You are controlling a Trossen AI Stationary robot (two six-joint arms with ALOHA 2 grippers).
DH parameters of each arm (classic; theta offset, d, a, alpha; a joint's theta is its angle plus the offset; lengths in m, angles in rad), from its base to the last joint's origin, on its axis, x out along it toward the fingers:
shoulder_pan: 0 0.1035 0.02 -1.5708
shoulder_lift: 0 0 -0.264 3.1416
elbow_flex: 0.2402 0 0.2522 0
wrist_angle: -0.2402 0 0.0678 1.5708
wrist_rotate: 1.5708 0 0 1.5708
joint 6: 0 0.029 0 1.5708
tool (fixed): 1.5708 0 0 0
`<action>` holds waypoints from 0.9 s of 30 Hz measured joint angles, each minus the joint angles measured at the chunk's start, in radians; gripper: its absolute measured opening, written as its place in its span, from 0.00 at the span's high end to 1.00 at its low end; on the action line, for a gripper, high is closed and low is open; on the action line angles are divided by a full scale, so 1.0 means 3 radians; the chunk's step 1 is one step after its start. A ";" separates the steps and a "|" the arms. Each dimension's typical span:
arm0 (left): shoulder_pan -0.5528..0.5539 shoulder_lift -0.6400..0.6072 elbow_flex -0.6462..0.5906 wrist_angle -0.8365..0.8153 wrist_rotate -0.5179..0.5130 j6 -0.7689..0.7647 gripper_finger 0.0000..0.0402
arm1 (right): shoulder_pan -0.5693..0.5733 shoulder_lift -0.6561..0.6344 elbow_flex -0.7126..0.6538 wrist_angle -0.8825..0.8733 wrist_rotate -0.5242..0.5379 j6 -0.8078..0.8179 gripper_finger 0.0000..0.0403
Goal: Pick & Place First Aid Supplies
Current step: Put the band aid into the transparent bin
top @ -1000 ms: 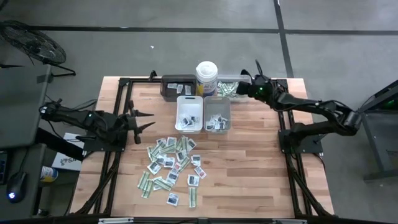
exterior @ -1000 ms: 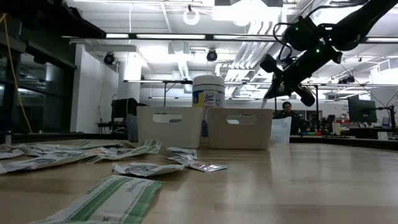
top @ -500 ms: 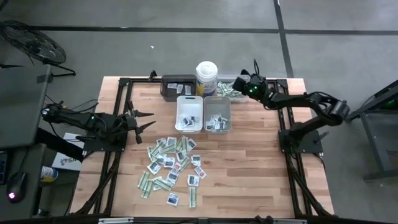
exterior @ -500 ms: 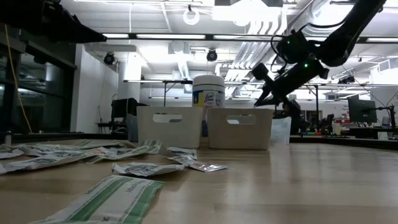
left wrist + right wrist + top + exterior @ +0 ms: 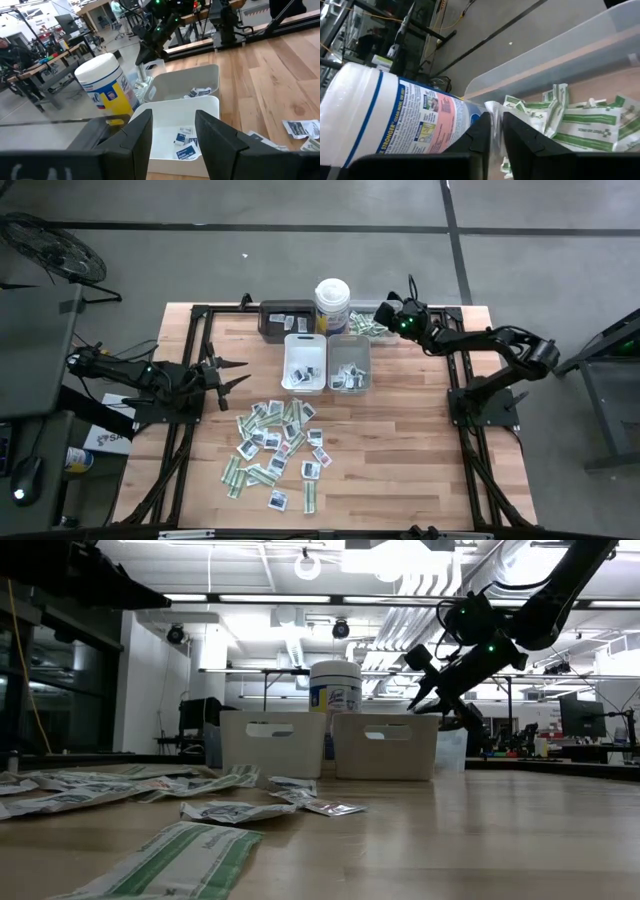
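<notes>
Many small white sachets and green-and-white strips [image 5: 275, 445] lie loose on the wooden table's near middle. More strips lie in a clear tray [image 5: 372, 321] at the far edge, which also shows in the right wrist view [image 5: 580, 117]. My right gripper [image 5: 381, 314] hovers over that tray beside the white canister [image 5: 332, 303], slightly open around a thin pale packet [image 5: 493, 119]. My left gripper [image 5: 228, 373] is open and empty at the table's left, pointing toward the trays. My right gripper has a thin pale packet between its two fingers; only its edge [image 5: 493, 116] shows in the narrow gap. The fingers slant down from the table's right toward the canister. The packet is lifted clear above the clear tray.
A white tray [image 5: 304, 363] and a grey tray [image 5: 349, 363] with a few sachets stand side by side at the middle. A dark tray [image 5: 283, 318] with sachets stands just left of the canister. Bare wood lies at the right.
My right gripper has gone toward the table's left, closer to the canister and over the clear tray, and has sunk a little, opening its fingers slightly.
</notes>
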State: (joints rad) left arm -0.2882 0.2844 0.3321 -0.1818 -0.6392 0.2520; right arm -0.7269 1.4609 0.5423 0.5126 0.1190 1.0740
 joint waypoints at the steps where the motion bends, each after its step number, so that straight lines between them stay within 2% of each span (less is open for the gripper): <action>1: 0.0000 0.0000 0.0000 0.0001 0.0000 0.0000 0.64 | 0.0000 0.0000 0.0000 0.0001 -0.0001 -0.0001 0.87; 11: 0.0000 0.0000 0.0000 0.0000 0.0000 -0.0032 0.64 | -0.0042 -0.0018 0.0000 -0.0003 -0.0003 -0.0116 0.70; 21: 0.0000 0.0000 0.0000 -0.0003 0.0000 -0.0073 0.64 | -0.0432 -0.0389 0.0000 0.0001 -0.0027 -0.0459 0.67; 27: 0.0000 0.0000 0.0000 -0.0007 0.0058 -0.0096 0.64 | -0.0554 -0.0701 0.0000 -0.0001 -0.0472 -0.0785 0.67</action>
State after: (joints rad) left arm -0.2882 0.2844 0.3321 -0.1837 -0.6216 0.2231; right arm -0.8930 1.2504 0.5423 0.5124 -0.0225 0.8386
